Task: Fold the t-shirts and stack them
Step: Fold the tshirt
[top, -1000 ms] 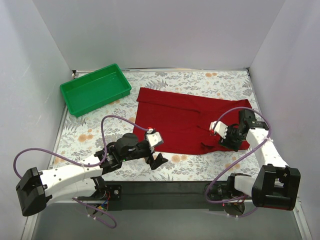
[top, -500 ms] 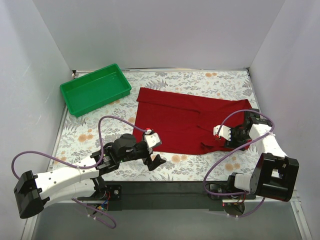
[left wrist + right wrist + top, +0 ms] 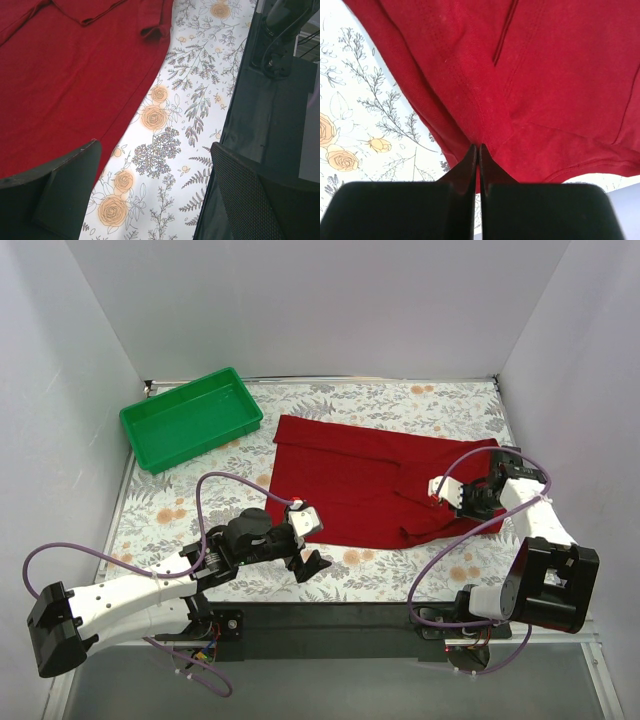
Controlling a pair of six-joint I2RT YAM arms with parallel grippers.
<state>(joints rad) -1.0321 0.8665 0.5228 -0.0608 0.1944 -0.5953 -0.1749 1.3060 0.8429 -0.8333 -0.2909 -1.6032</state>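
Note:
The dark red t-shirt (image 3: pixel 380 480) lies spread over the middle and right of the flowered table. My right gripper (image 3: pixel 447 498) is at its near right edge, shut on a pinch of the fabric. In the right wrist view the t-shirt (image 3: pixel 545 75) bunches into folds at the closed tips of the right gripper (image 3: pixel 478 147). My left gripper (image 3: pixel 314 540) is open just off the shirt's near left corner, holding nothing. In the left wrist view the t-shirt (image 3: pixel 75 75) fills the upper left, and the left gripper (image 3: pixel 155 165) spans bare tablecloth beside its hem.
A green tray (image 3: pixel 190 420) sits at the far left corner of the table. The black base rail (image 3: pixel 330 625) runs along the near edge and shows in the left wrist view as the rail (image 3: pixel 270 110). Grey walls close in the sides and back.
My right gripper has shut on the shirt's near right edge and moved a little toward the far side. The left gripper has shifted only slightly.

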